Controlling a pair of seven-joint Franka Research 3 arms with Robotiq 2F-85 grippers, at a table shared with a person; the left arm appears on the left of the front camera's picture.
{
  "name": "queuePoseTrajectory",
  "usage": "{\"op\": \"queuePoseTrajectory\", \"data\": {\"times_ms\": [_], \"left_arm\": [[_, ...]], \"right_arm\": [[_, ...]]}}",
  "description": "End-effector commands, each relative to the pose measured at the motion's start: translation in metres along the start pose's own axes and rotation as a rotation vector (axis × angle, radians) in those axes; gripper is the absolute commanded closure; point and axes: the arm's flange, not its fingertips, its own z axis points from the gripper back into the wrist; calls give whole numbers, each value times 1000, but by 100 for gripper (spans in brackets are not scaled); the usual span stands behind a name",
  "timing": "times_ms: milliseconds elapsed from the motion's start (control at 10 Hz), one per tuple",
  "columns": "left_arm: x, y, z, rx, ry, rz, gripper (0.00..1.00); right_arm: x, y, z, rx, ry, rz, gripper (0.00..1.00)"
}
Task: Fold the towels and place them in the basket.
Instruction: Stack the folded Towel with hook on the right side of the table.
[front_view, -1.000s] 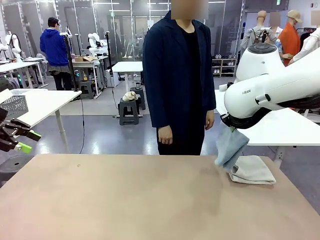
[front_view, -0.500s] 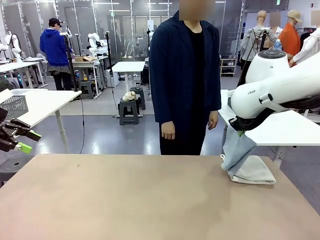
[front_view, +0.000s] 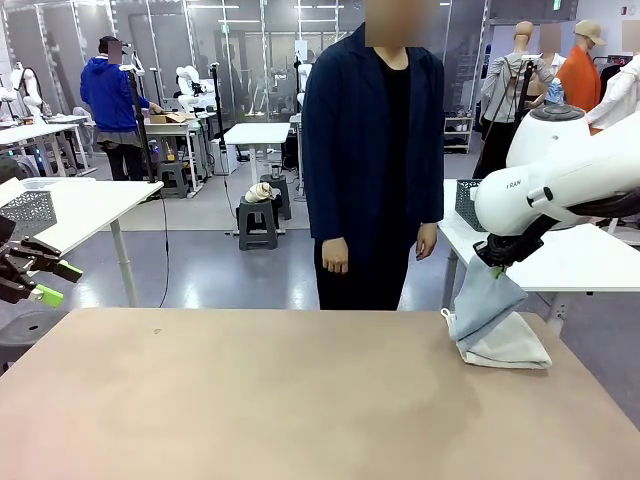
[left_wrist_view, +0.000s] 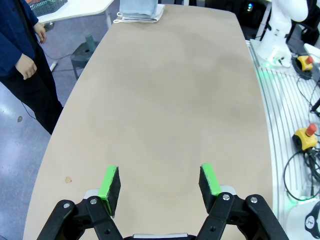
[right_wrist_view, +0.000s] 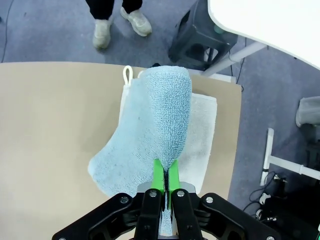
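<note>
Two towels stacked; right hand pinches blue towel over cream towel; left hand open.

cream towel partly under blue towel

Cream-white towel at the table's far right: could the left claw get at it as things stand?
Probably not. The cream-white towel lies across the whole table from the open left claw, and the blue towel, pinched in the right claw, hangs down onto it.
</note>
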Motion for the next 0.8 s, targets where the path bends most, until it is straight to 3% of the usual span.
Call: {"op": "queuePoseTrajectory", "data": {"times_ms": [0,700], "left_arm": [[0,-2,1,-3,-11,-8,19],[0,-2,1,-3,-11,-8,19]], "right_arm": [[8,-11,-9,-34,23,31,96],[1,-1,-3,-7,5,9,96]]}}
